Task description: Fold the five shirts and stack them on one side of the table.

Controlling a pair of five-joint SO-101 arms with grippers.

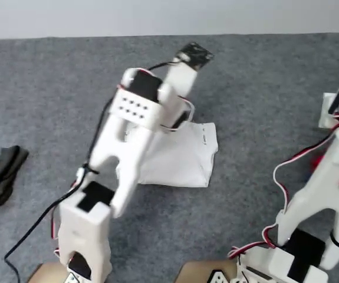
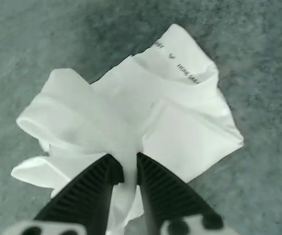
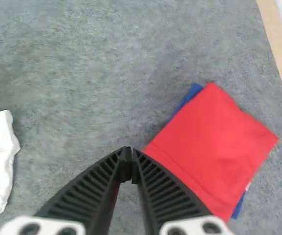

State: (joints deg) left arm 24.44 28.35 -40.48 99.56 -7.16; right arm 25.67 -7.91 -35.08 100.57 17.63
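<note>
Table cover: grey, carpet-like cloth across the whole work surface, with a pale wall behind its far edge.
Left arm: white, stretched out from the near edge and bent over the white shirt in the middle of the table.
Right arm: white with red and white wires, standing at the right side of the table.
White shirt: lying rumpled and half gathered on the grey cloth at mid-table, one sleeve rolled over, neck end pointing away from the left arm.
Red shirt: folded into a flat square near the right arm, close to a tan strip at the table's edge.
Blue shirt: folded under the red one, just its edges peeking out.
Dark grey and teal cloth: piled at the far left edge; I cannot tell what these are.
Left gripper: black ribbed jaws nearly together, pinching a ridge of the white shirt's fabric between them.
Right gripper: jaws pressed fully together with nothing between them, over bare grey cloth just beside the red shirt's corner.
Neck print: small dark lettering and a tiny mark run along the inside of the white shirt's collar.
</note>
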